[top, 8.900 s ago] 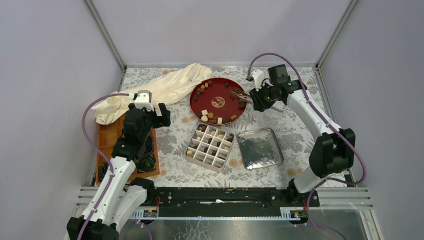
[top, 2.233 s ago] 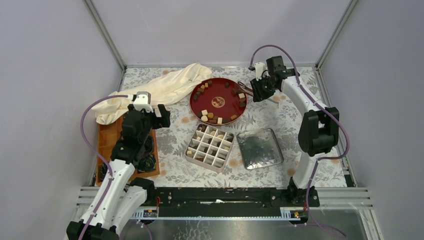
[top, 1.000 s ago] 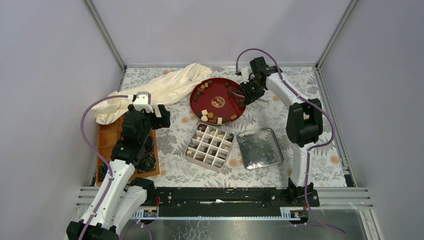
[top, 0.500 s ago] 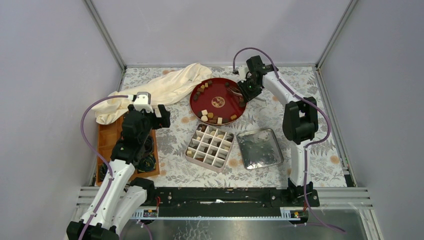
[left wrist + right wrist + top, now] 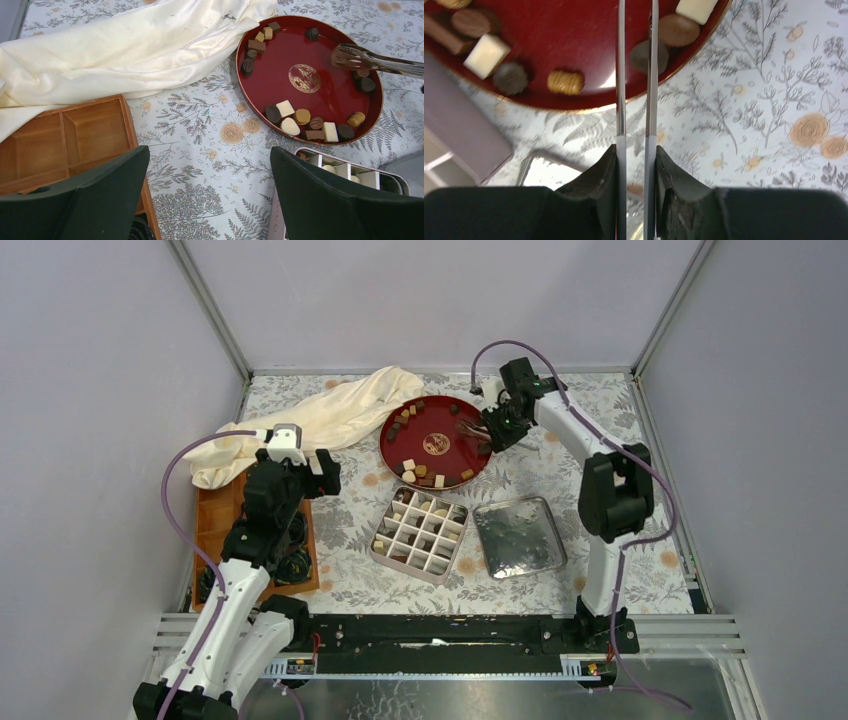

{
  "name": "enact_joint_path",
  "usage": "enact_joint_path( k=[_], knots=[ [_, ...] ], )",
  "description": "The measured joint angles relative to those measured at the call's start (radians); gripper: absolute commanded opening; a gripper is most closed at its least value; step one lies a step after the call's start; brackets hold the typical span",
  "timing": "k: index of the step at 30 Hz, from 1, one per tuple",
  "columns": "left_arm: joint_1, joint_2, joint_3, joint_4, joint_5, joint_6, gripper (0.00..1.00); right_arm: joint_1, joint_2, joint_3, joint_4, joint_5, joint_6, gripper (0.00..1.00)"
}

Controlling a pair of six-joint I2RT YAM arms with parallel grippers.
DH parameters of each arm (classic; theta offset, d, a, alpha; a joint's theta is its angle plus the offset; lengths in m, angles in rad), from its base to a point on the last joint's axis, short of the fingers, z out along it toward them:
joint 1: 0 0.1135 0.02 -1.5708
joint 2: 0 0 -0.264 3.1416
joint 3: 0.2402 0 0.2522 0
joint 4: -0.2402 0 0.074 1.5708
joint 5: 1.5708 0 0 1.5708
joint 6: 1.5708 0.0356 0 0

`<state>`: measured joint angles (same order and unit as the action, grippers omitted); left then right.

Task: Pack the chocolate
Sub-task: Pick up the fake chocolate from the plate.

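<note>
Small dark, tan and cream chocolate pieces (image 5: 420, 472) lie round the red round plate (image 5: 386, 440); they also show in the left wrist view (image 5: 300, 117) and the right wrist view (image 5: 565, 82). A partitioned box (image 5: 420, 535) in front of the plate holds a few pieces. My right gripper (image 5: 500, 425) (image 5: 635, 150) is shut on metal tongs (image 5: 370, 59) (image 5: 620, 75), whose tips hang over the plate's right side by two dark pieces (image 5: 364, 80). Whether the tips hold a piece is hidden. My left gripper (image 5: 298, 480) (image 5: 209, 150) is open and empty above the table, left of the box.
A shiny metal lid (image 5: 518, 536) lies right of the box. A cream cloth (image 5: 330, 415) is bunched at the back left. A wooden tray (image 5: 215, 525) with dark coiled items (image 5: 290, 565) sits under my left arm. Enclosure walls stand close around.
My right arm has swung its elbow and turned the tongs, moving them left over the plate's right side, then slightly back. My left arm has not moved.
</note>
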<state>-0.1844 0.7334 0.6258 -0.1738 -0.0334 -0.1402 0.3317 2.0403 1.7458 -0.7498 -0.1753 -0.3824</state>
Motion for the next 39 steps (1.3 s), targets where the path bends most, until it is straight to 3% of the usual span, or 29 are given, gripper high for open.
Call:
enact_joint_path(
  k=[7, 13, 18, 28, 39],
  knots=[
    [0.0, 0.0, 0.0, 0.0, 0.001, 0.0, 0.99, 0.0, -0.295, -0.224, 0.033, -0.15, -0.046, 0.0],
    [0.0, 0.0, 0.0, 0.0, 0.01, 0.001, 0.99, 0.0, -0.584, -0.438, 0.051, -0.401, -0.142, 0.02],
    [0.0, 0.0, 0.0, 0.0, 0.016, 0.001, 0.99, 0.0, -0.727, -0.57, 0.043, -0.582, -0.225, 0.03],
    [0.0, 0.0, 0.0, 0.0, 0.019, 0.001, 0.99, 0.0, -0.769, -0.694, 0.025, -0.753, -0.336, 0.04],
    [0.0, 0.0, 0.0, 0.0, 0.019, 0.001, 0.99, 0.038, -0.769, -0.744, 0.025, -0.782, -0.443, 0.05]
  ],
)
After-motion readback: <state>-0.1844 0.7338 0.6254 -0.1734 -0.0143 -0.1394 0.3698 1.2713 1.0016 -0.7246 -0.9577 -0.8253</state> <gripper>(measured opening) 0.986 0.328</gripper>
